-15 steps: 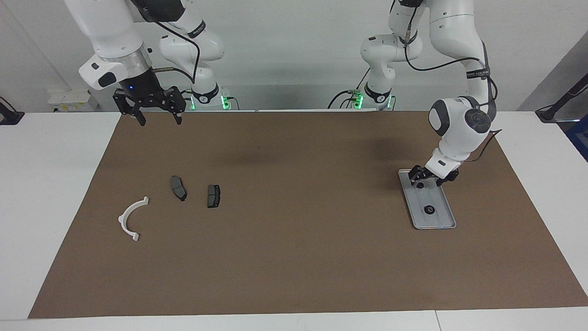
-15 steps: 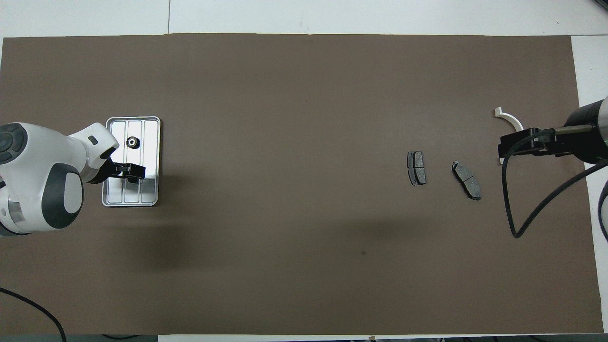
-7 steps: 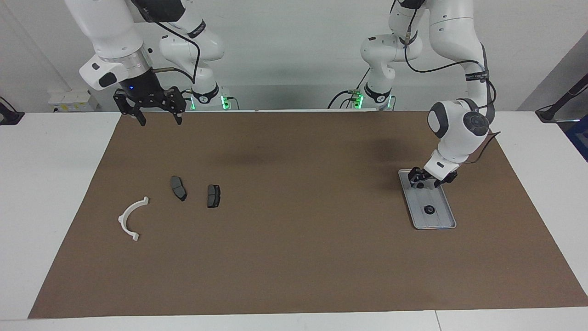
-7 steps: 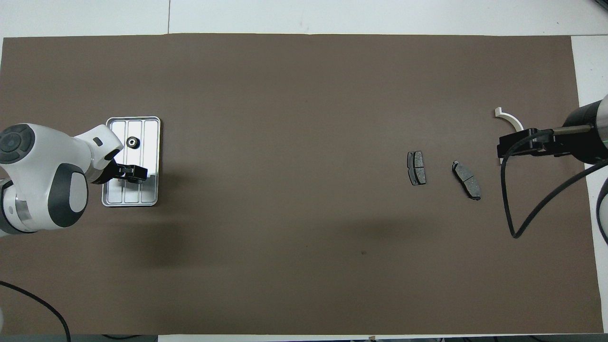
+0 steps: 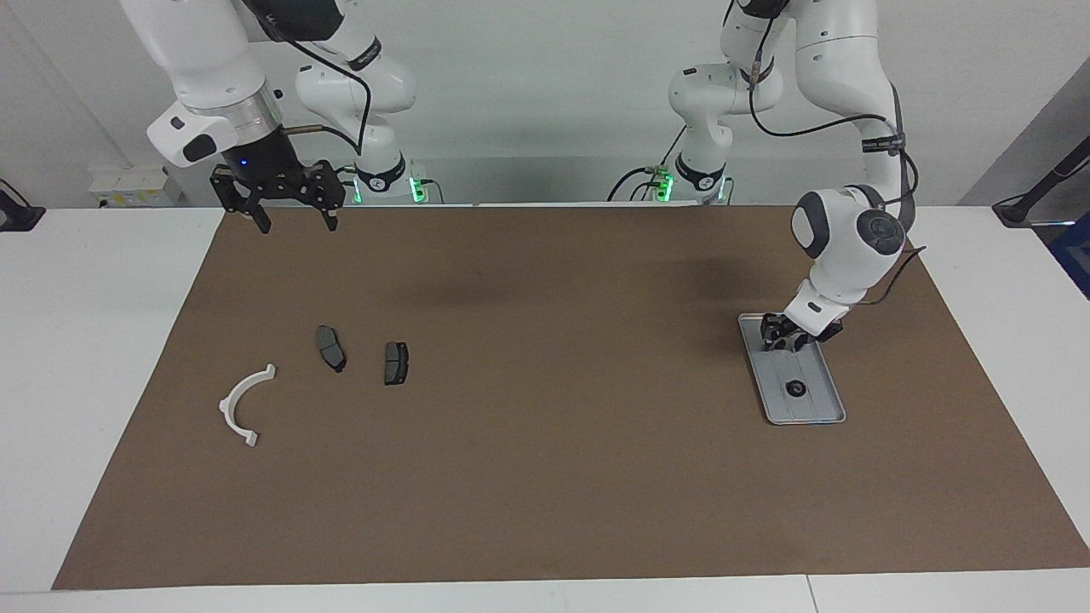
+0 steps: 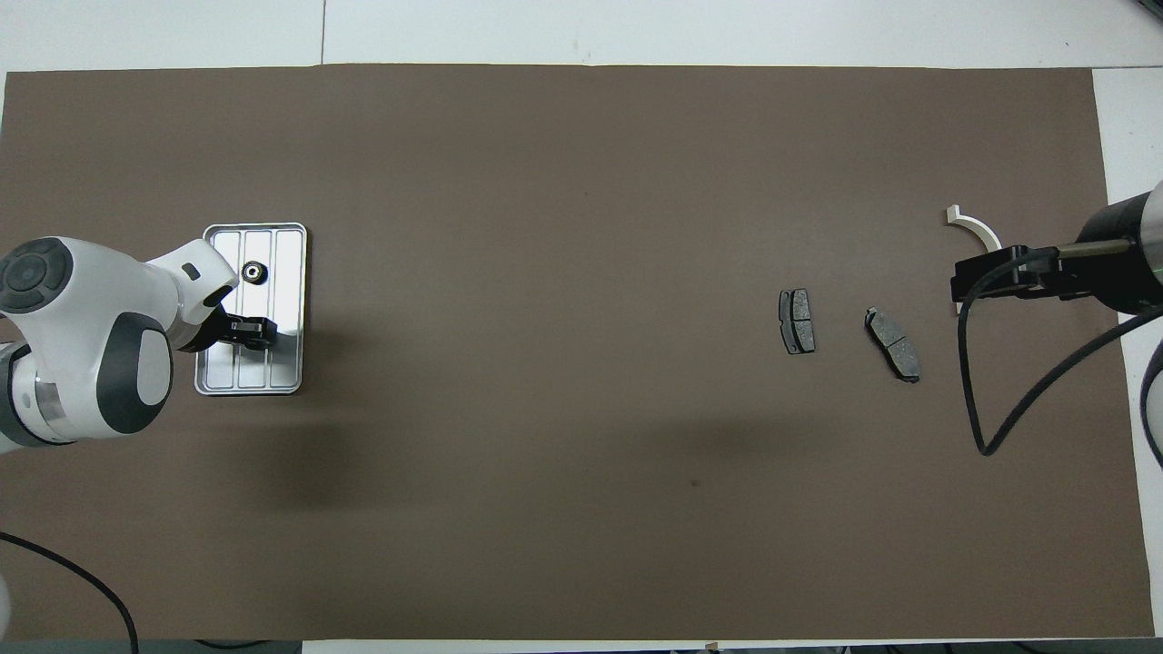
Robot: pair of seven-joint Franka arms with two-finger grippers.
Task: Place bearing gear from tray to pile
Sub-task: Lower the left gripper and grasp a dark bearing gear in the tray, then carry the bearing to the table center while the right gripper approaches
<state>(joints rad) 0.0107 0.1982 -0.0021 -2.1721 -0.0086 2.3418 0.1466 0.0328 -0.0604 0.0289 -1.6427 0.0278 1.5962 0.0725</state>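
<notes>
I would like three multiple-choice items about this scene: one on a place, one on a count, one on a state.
1. Where is the small black round bearing gear?
A. in the flat silver-grey metal tray
B. on the brown mat
C. in a gripper

2. How many dark grey brake-pad-shaped pieces lie beside the white semicircular plastic bracket?
A. one
B. two
C. three

3. The right gripper is:
A. holding a pad
B. resting on the mat
C. open and raised

Answers: 1 A, it rests on the ribbed floor. 2 B, two lie there. 3 C, its fingers are spread and hold nothing.
</notes>
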